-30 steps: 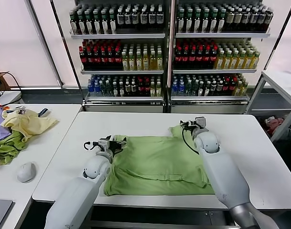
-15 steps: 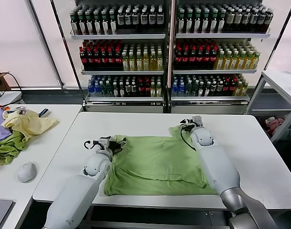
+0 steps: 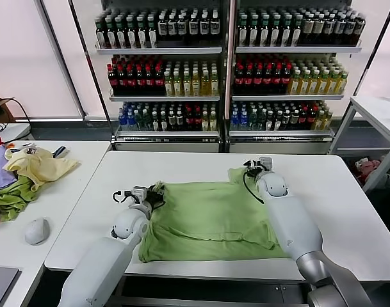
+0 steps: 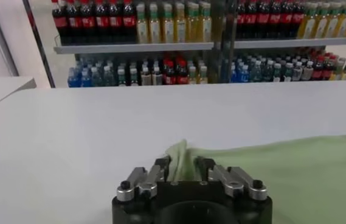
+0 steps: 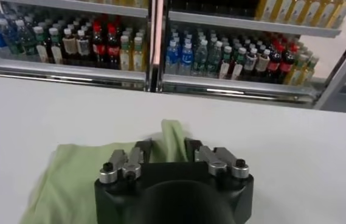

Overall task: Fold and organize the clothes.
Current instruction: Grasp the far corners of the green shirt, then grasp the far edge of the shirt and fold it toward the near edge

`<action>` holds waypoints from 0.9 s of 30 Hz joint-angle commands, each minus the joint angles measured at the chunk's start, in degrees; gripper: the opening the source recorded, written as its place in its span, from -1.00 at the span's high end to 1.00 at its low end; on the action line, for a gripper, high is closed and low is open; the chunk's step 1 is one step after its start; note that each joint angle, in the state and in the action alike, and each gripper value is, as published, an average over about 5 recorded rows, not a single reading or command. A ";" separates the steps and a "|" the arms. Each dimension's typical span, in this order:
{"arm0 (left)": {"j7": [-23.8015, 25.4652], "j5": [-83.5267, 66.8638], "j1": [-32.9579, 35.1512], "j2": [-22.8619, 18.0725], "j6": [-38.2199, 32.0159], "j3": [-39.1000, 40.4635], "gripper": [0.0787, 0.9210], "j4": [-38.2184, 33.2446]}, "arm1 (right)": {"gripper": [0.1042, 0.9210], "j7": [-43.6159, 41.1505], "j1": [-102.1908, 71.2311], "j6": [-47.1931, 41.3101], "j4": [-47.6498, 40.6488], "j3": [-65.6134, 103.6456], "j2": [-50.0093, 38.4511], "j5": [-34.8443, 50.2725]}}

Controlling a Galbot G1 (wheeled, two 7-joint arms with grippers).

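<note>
The light green shirt [image 3: 211, 220] lies spread flat on the white table [image 3: 348, 211], with no print or buttons showing. My left gripper [image 3: 156, 191] is at the shirt's far left corner, closing on a bunch of its fabric. In the left wrist view the cloth [image 4: 294, 176] runs up between the fingers of the gripper [image 4: 183, 165]. My right gripper [image 3: 251, 169] is at the far right corner, closing on the raised fold there. In the right wrist view the fold [image 5: 171, 135] sits between the fingers of the gripper [image 5: 166, 146].
A heap of pale yellow, purple and darker green garments [image 3: 25, 176] and a grey mouse [image 3: 36, 230] lie on the side table at the left. Shelves of bottles [image 3: 227, 70] stand behind. A white rack [image 3: 374, 109] is at the far right.
My right gripper has come down at the shirt's far right corner and is closing on the fold. My left gripper and the rest of the shirt have barely moved.
</note>
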 commanded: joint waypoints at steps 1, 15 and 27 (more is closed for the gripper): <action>0.05 -1.40 2.41 0.83 -6.04 -1.32 0.52 -4.27 | 0.46 -0.73 -4.99 0.78 10.89 0.20 -2.30 4.44; 2.06 -4.73 15.83 6.69 -10.61 -6.97 0.97 -26.34 | 0.97 0.93 -20.80 1.10 39.86 6.89 -9.72 9.64; 4.14 -4.49 29.56 8.20 -8.58 -10.45 0.97 -35.94 | 0.97 1.43 -40.12 0.31 57.67 18.14 -13.52 10.46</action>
